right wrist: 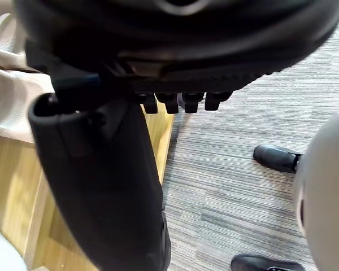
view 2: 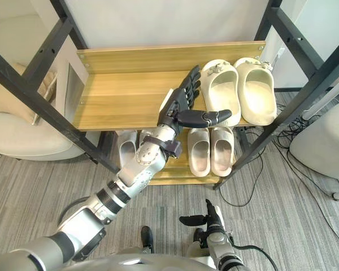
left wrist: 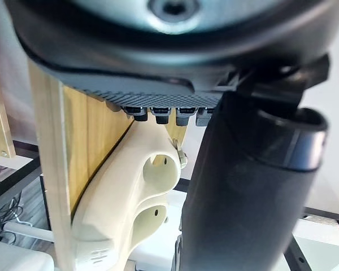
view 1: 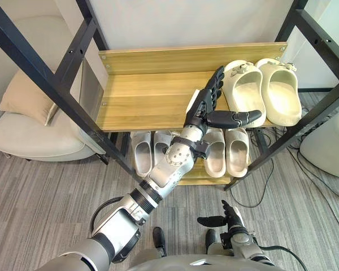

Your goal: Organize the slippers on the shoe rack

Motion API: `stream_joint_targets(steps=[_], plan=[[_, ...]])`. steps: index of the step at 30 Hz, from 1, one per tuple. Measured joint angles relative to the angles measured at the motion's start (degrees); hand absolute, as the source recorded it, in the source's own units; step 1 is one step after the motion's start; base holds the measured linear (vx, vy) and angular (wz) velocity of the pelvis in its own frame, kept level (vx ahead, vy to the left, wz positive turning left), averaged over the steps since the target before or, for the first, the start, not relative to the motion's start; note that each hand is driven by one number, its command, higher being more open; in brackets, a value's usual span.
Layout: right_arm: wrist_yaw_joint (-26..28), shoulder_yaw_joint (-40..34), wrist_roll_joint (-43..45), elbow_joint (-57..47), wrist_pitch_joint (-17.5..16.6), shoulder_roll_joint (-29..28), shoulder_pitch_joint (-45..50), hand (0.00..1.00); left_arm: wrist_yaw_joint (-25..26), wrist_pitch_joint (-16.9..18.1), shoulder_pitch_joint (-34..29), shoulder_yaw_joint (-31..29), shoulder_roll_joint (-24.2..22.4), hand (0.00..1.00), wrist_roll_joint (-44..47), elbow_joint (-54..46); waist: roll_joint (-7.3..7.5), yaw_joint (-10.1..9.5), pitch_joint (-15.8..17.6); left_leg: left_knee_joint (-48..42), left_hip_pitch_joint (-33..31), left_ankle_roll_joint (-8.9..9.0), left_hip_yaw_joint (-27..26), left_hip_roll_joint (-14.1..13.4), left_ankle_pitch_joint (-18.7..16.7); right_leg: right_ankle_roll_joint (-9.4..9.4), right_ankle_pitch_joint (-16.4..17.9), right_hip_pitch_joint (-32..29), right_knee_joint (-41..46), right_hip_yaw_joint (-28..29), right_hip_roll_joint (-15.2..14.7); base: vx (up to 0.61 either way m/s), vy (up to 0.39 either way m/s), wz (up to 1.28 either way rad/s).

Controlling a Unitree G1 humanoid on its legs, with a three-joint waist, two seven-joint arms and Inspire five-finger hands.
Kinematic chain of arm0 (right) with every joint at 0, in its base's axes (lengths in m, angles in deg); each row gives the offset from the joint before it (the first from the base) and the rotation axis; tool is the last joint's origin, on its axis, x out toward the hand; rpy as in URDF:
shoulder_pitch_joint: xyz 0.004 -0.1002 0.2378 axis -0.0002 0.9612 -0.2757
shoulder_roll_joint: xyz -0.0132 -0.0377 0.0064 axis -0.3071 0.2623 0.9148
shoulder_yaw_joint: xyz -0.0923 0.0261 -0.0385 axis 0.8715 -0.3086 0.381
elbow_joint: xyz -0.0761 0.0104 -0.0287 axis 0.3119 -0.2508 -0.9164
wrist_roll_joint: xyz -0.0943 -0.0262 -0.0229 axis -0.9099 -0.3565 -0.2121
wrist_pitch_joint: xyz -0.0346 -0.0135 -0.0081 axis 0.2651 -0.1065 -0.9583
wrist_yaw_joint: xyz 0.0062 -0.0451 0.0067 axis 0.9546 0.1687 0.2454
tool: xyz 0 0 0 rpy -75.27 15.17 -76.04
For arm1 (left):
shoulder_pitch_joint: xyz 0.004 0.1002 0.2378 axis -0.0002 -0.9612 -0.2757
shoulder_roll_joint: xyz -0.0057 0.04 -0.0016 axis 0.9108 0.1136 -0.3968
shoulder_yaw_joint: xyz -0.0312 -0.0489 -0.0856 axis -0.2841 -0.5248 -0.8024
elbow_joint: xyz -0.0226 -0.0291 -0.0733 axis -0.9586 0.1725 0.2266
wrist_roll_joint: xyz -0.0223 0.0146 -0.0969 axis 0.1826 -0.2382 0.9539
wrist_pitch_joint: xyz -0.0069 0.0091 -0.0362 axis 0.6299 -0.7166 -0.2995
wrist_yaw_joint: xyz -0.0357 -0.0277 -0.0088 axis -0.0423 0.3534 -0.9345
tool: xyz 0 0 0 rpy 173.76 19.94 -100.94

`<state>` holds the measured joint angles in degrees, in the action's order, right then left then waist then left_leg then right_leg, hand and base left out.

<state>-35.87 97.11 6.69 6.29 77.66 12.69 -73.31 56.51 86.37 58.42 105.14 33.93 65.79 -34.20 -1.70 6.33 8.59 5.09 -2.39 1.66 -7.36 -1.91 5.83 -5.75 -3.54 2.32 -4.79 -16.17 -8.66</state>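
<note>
Because the upper shelf (view 1: 141,96) of the shoe rack (view 1: 39,73) overhangs the lower shelf (view 1: 206,179), the pale slippers (view 1: 236,151) stored below show only their near halves. One of them, towards the left, is further covered by the robot's left forearm, so how that pair sits cannot be made out. An armchair (view 1: 34,141) with a cushion (view 1: 25,96) stands left of the rack, cut off by the edge of the view. On the right part of the upper shelf lie the left cream slipper (view 1: 246,90) and the right cream slipper (view 1: 281,90), side by side and touching, running from near to far, the right one close to the rack's right post. The left hand (view 1: 203,104) reaches over the middle of that shelf with its fingers straight and spread open, holding nothing. It lies just beside the left cream slipper, fingertips up by that slipper's far left edge. Its thumb (view 1: 231,119) sticks out to the right across the slipper's near end, though whether it touches cannot be told. The left wrist view shows the same slipper (left wrist: 141,192) close past the fingers. The right hand (view 1: 233,220) hangs low over the grey floor (view 1: 45,192), near the robot and well apart from the rack, fingers relaxed and empty.
</note>
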Motion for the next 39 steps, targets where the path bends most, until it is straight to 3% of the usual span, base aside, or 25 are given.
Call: stream_joint_targets(steps=[7,13,20,26,29,33,37,39], plan=[[0.32,0.41,0.13,1.02,0.41,0.65,0.17,1.00,-2.71,0.77,-0.42,0.04,0.73,1.00,0.02,-17.58,-0.98,-2.45,-0.61,0.00,-0.51,-0.33,2.11,0.38,0.65,0.22,0.25,0.54,0.35,-2.02,0.04,-0.02,0.008,0.15],[1.12,3.52,0.13,1.10,0.53,0.60,-0.66,1.00,-5.27,1.80,-4.74,1.08,0.72,1.00,0.32,-23.64,-2.27,-3.62,-1.78,0.29,-0.61,-0.35,4.05,0.32,1.38,0.51,1.27,0.74,1.92,-3.82,0.01,-0.05,0.006,0.17],[4.23,4.67,0.16,-5.63,-0.81,3.17,5.90,1.00,-10.11,1.82,-10.45,7.90,1.64,1.00,4.39,-23.85,-1.25,-4.74,-3.54,0.22,-0.35,-0.30,5.59,0.49,1.76,0.23,1.19,2.03,1.82,-5.30,0.06,-0.01,0.001,0.12],[4.65,4.70,0.12,-3.32,-0.76,3.52,5.21,1.00,-18.28,-1.41,-16.70,18.76,3.06,1.00,5.87,-23.91,-0.46,-5.17,-5.51,0.28,0.41,-0.25,6.39,0.35,1.99,0.34,1.36,3.00,1.86,-6.07,0.06,-0.03,0.000,0.05],[4.69,5.14,0.11,-2.00,-0.74,2.23,5.11,1.00,-20.93,-1.93,-21.15,19.79,3.09,1.00,5.59,-21.68,-0.27,-5.32,-6.16,0.30,1.64,-0.10,6.41,0.18,1.97,0.47,1.48,4.08,1.79,-6.19,0.34,-0.03,-0.013,0.00],[4.71,5.79,0.04,-1.27,-0.73,1.21,4.66,1.00,-22.57,-2.74,-27.60,18.06,4.48,1.00,1.61,-10.31,-0.16,-5.59,-6.19,0.31,3.07,0.39,6.56,-0.14,1.68,0.48,1.92,5.58,1.55,-6.33,0.81,-0.04,-0.016,0.00],[5.50,5.75,-1.17,-4.10,-1.73,2.00,6.41,1.00,-22.29,-3.87,-34.08,9.90,6.02,1.00,-4.93,2.85,0.63,-5.52,-5.68,0.31,3.15,0.51,6.26,-0.44,1.49,0.52,1.97,5.56,1.48,-5.91,0.96,-0.02,-0.006,-0.05],[6.46,6.52,-0.14,-6.52,-1.79,2.57,6.56,1.00,-21.29,-4.37,-37.43,5.06,7.96,1.00,-9.36,4.96,1.40,-5.42,-5.11,0.31,2.92,0.63,6.02,-0.40,1.36,0.51,1.98,5.21,1.39,-5.64,1.08,0.01,-0.006,-0.08]])
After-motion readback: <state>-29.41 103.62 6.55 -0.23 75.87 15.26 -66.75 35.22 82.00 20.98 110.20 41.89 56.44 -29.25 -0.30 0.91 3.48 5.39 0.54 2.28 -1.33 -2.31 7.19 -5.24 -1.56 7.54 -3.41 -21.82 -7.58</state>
